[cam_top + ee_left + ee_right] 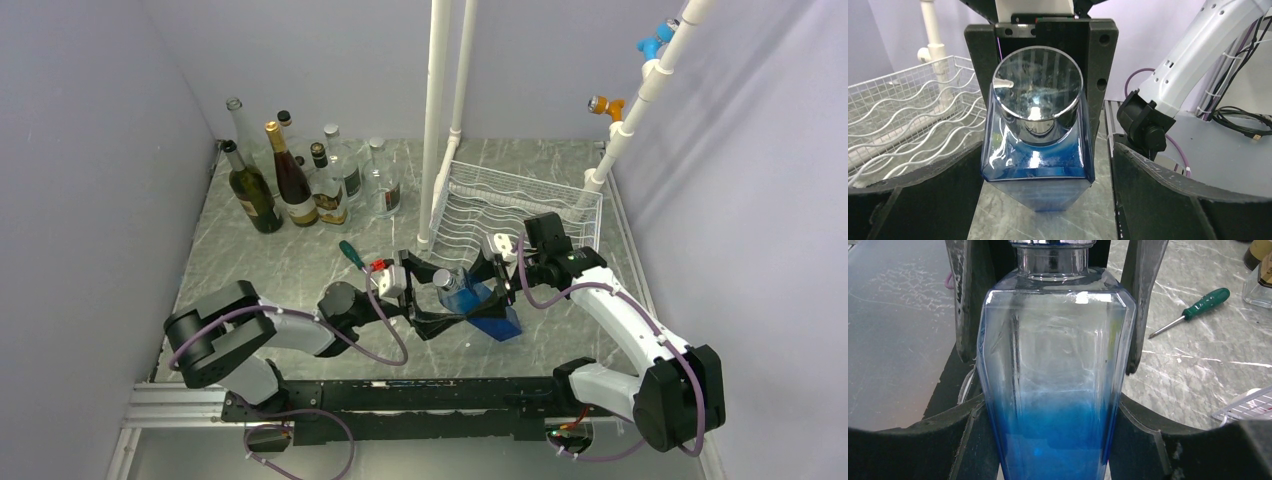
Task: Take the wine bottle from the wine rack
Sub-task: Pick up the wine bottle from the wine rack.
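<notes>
Top external: blue-tinted glass bottle is off the rack, out over the marble table between the two arms, on the near side of the rack and apart from it. It lies tilted, silver cap pointing toward the left arm, blue base toward the right. Can't tell if it touches the table.

Right gripper is clamped on the bottle body, both fingers pressed against its flat sides low in the right wrist view.

Left gripper is spread wide around the cap end. In the left wrist view there is a clear gap between the right finger and the glass, so it isn't holding the bottle. The cap faces that camera, with the right gripper's black palm directly behind the bottle.

Rack is white wire, with no bottle seen in it, at the back right of the table beside white pipes.

Green-handled screwdriver lies on the table just left of the left gripper. Group of other bottles stands upright at the back left, well apart from the rack.
</notes>
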`<action>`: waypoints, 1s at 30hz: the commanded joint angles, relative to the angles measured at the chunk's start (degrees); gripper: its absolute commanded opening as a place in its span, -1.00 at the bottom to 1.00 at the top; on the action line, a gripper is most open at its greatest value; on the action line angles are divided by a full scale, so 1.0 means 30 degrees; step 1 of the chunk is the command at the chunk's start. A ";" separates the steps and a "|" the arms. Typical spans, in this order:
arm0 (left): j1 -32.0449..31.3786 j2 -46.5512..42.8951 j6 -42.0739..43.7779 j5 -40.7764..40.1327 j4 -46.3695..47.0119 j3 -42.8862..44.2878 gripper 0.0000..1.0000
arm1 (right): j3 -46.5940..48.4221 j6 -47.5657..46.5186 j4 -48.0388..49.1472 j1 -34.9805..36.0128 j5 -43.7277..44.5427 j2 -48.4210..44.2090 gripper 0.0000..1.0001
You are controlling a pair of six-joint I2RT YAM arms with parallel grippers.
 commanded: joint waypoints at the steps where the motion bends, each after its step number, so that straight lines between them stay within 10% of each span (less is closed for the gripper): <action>1: -0.0220 0.0712 -0.0672 0.0212 0.3299 0.0755 0.93 | 0.1302 -0.0474 0.0390 -0.0101 -0.2168 -0.0639 -1.00; 10: -0.0497 0.1504 -0.0805 -0.0107 0.3304 0.1136 0.76 | 0.1217 -0.0322 0.0575 -0.0101 -0.2072 -0.0609 -1.00; 19: -0.0572 0.1231 -0.1191 -0.0087 0.3333 0.1264 0.12 | 0.1151 -0.0157 0.0770 -0.0114 -0.1924 -0.0633 -1.00; 30: -0.0945 0.0294 -0.0526 -0.0544 0.3333 0.0758 0.57 | 0.1151 -0.0129 0.0757 -0.0182 -0.1911 -0.0723 -1.00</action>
